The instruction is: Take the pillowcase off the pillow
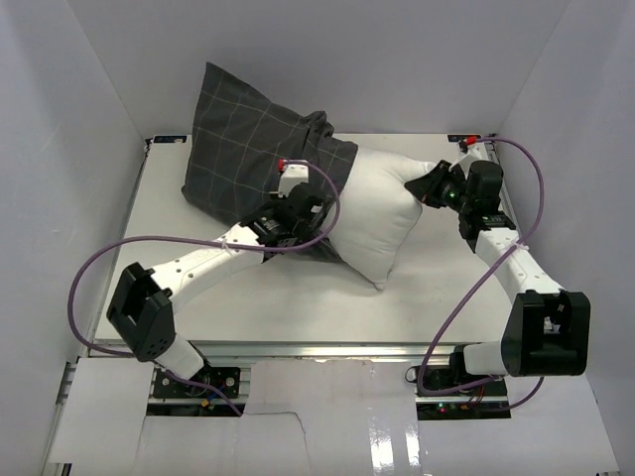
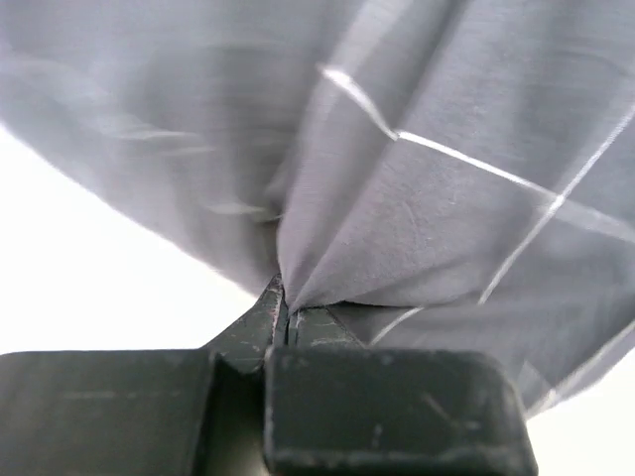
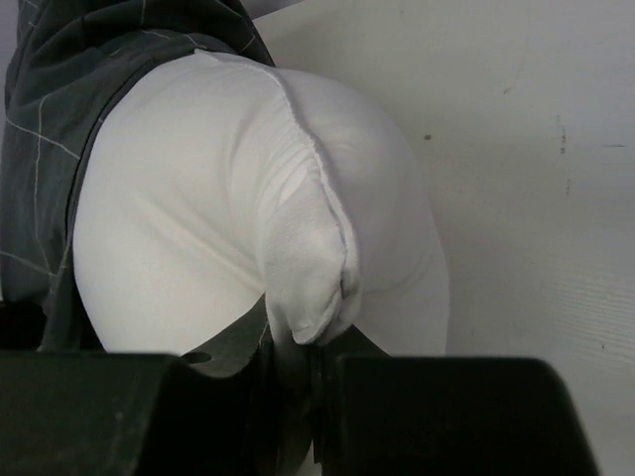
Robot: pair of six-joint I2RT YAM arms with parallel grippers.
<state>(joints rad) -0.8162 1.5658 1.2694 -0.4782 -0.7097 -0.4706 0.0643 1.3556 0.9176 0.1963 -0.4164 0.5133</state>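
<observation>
The dark grey pillowcase [image 1: 243, 149] with thin light grid lines covers the far left half of the white pillow [image 1: 382, 213], whose right half is bare. My left gripper [image 1: 306, 220] is shut on a fold of the pillowcase [image 2: 417, 198] at its open edge, near the table's middle. My right gripper [image 1: 425, 185] is shut on the bare corner of the pillow [image 3: 308, 288] at the right. In the right wrist view the pillowcase [image 3: 45, 119] shows bunched at the far left behind the pillow. The pillow's tag is out of view.
The white table [image 1: 258, 297] is walled by white panels at the back and both sides. Purple cables [image 1: 109, 253] loop over both arms. A red-tipped fitting [image 1: 471, 140] sits on my right wrist.
</observation>
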